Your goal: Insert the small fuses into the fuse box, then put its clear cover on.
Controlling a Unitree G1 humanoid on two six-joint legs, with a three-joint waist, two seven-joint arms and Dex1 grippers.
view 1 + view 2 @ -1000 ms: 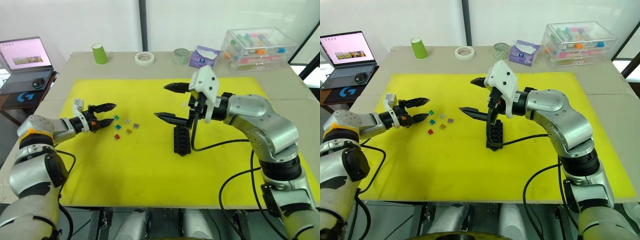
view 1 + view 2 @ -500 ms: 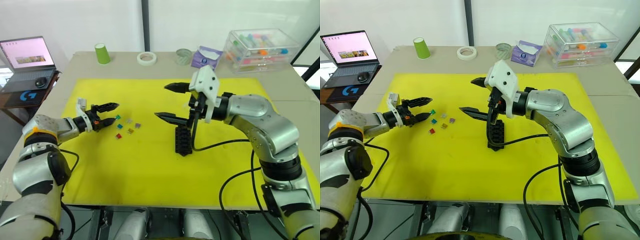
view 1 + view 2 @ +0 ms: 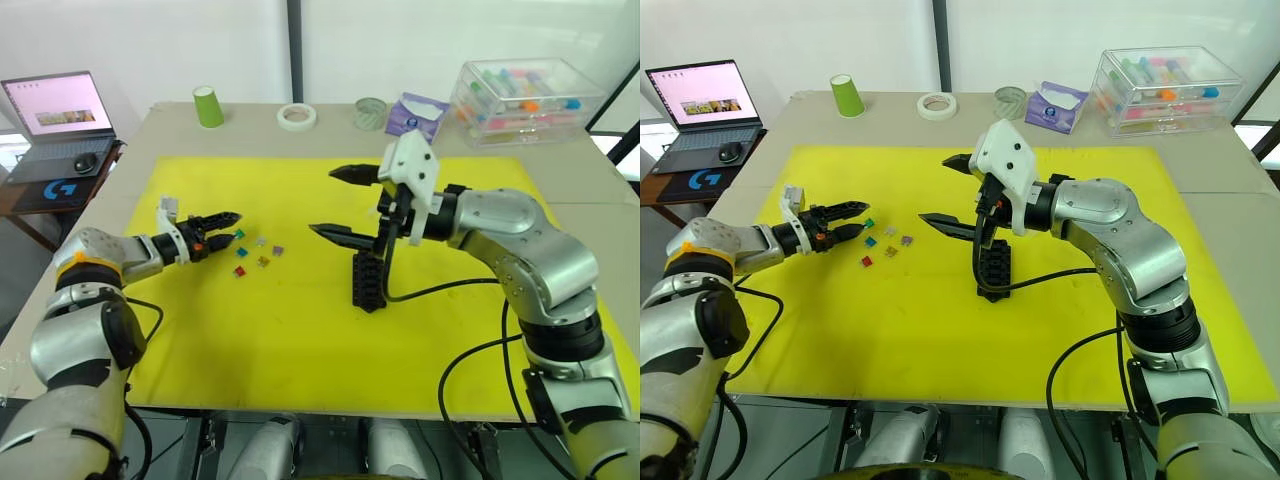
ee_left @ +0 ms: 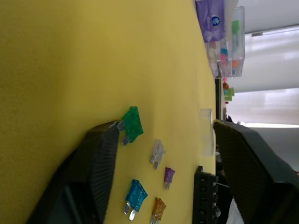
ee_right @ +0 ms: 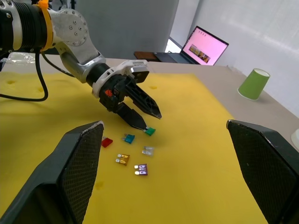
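Several small fuses lie loose on the yellow mat [image 3: 300,330]: teal [image 3: 239,235], blue [image 5: 128,138], red [image 5: 107,142], clear grey [image 5: 148,150], brown [image 5: 123,159] and purple [image 5: 140,169]. My left gripper [image 3: 231,228] is open low over the mat, one fingertip [image 4: 110,128] touching the teal fuse [image 4: 132,124]. The black fuse box [image 3: 367,280] rests mid-mat. Open wide, my right gripper [image 3: 322,202] hovers above and just left of it, holding nothing. In the left wrist view a faint transparent piece [image 4: 206,137] beyond the fuses looks like the clear cover.
Along the table's far edge stand a green cup [image 3: 208,106], a tape roll [image 3: 297,116], a tissue pack [image 3: 418,115] and a large clear storage box [image 3: 525,100]. A laptop [image 3: 60,105] sits off to the left. A black cable [image 3: 440,290] crosses the mat by the fuse box.
My left gripper has dipped a little at the teal fuse, narrowing slightly. The right arm and fuse box have stayed put; the camera shifted a little.
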